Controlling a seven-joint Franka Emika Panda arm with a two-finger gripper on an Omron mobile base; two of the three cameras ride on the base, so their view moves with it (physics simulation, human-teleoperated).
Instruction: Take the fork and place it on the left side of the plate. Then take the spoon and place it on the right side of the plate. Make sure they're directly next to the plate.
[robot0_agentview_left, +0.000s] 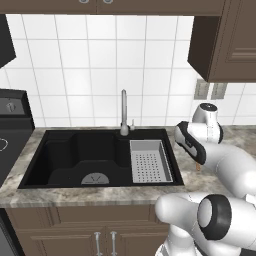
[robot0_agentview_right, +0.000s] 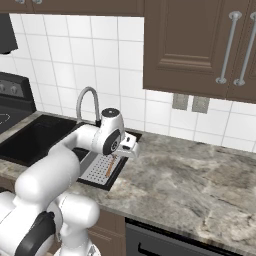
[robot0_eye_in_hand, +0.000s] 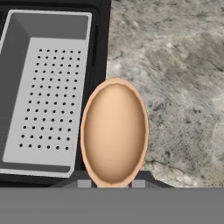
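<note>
My gripper is shut on the spoon, a brown wooden one whose oval bowl stands large between the two fingertips. From the right base view the spoon hangs down from the gripper in front of the grey perforated tray, inside the sink's right edge. The left base view shows a brown tip of the spoon below the hand. The fork and the plate are out of view.
A black sink holds a grey perforated tray in its right part, with a faucet behind. Marbled counter stretches to the right. A stove stands at the left, and dark cabinets hang above.
</note>
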